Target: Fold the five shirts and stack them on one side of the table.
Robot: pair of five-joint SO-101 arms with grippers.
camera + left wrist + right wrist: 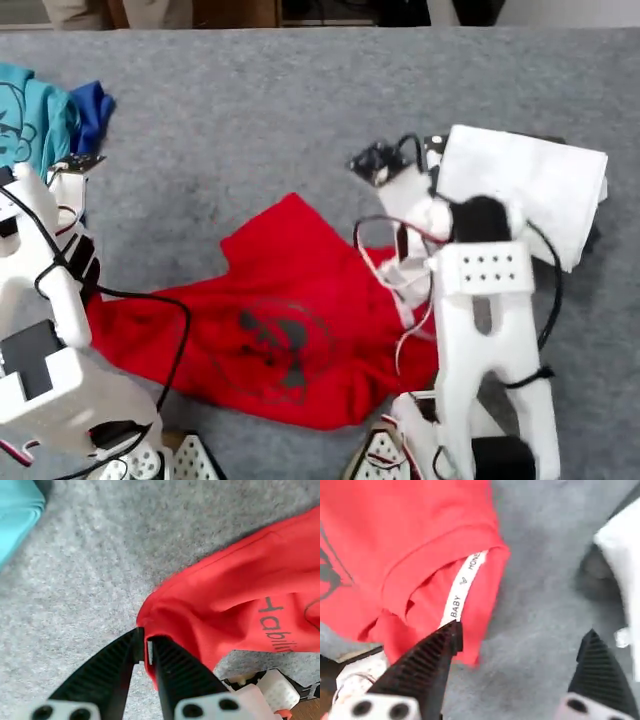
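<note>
Pinching an edge of the red shirt (250, 590) with the left fingers (112, 667) — holding the right fingers (427, 657) wide apart over its collar (462, 587).

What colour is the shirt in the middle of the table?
The shirt is red with a dark print; best in the high view.

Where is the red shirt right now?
In the high view the red shirt lies spread mid-table between the two arms; the left pincer is shut on its edge, the right pincer open by its collar.
</note>
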